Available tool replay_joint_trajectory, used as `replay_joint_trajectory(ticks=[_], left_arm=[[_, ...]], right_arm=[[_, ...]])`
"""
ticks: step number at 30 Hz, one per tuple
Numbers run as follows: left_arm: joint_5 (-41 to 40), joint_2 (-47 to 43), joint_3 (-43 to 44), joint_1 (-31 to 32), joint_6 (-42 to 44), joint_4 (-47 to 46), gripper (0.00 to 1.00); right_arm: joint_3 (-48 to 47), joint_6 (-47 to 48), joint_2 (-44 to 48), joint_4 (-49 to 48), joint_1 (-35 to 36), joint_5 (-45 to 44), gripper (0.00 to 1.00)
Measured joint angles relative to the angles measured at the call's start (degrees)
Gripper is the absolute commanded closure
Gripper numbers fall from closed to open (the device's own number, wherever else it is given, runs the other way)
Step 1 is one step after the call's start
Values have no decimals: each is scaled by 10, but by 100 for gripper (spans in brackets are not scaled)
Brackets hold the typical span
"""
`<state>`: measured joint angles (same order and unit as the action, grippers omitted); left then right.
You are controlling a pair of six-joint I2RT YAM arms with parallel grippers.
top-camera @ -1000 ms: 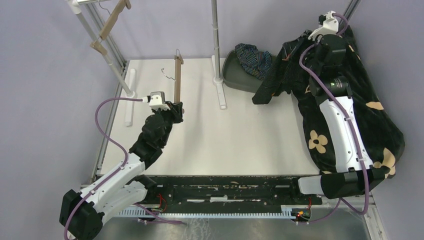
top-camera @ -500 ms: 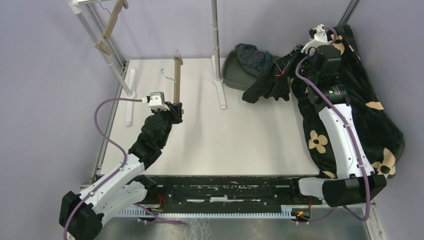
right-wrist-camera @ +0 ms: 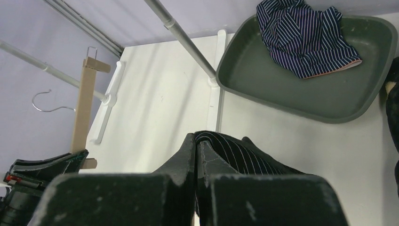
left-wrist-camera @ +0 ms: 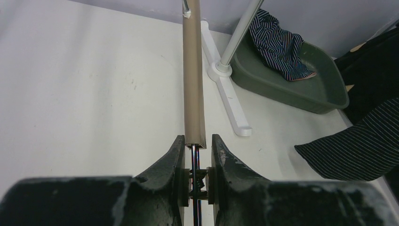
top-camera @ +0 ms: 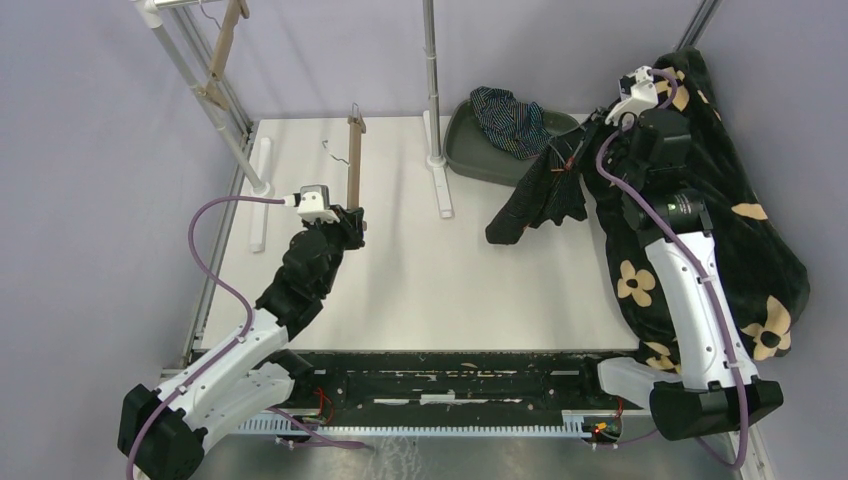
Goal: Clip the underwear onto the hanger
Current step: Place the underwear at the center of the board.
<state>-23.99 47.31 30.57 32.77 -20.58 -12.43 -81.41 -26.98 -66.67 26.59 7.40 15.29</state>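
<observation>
- Left gripper (left-wrist-camera: 196, 160) clenched on the near clip end of the hanger (left-wrist-camera: 193, 80).
- Right gripper (right-wrist-camera: 196, 141) pinched onto the pinstriped underwear (top-camera: 540, 195), which drapes down beside the tray (top-camera: 465, 152).
- Navy underwear (top-camera: 507, 118) lies crumpled in the tray, farthest back.

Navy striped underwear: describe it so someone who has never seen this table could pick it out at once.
On the white table, look to the back, just right of the middle, where a green tray sits beside the foot of the upright pole. The navy underwear lies crumpled inside that tray. Unlike the black pinstriped underwear hanging from the right gripper, it is bluer, boldly striped, and nothing holds it.
</observation>
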Motion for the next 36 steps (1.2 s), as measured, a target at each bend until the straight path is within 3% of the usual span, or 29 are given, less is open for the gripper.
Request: replay_joint_trajectory(ticks=[7,15,24,36], left_arm=[[0,0,0,0,0,0,97],[-1,6,0,0,0,0,97],[-10,6,0,0,0,0,97],[-14,4,0,0,0,1,97]], right_arm=[[2,14,-22,20,1,-19,99],[-85,71,-92,48,2,-70,100],[-95,83,-68,52,32,-80,99],[-10,-38,-89,-28,55,-63,99]])
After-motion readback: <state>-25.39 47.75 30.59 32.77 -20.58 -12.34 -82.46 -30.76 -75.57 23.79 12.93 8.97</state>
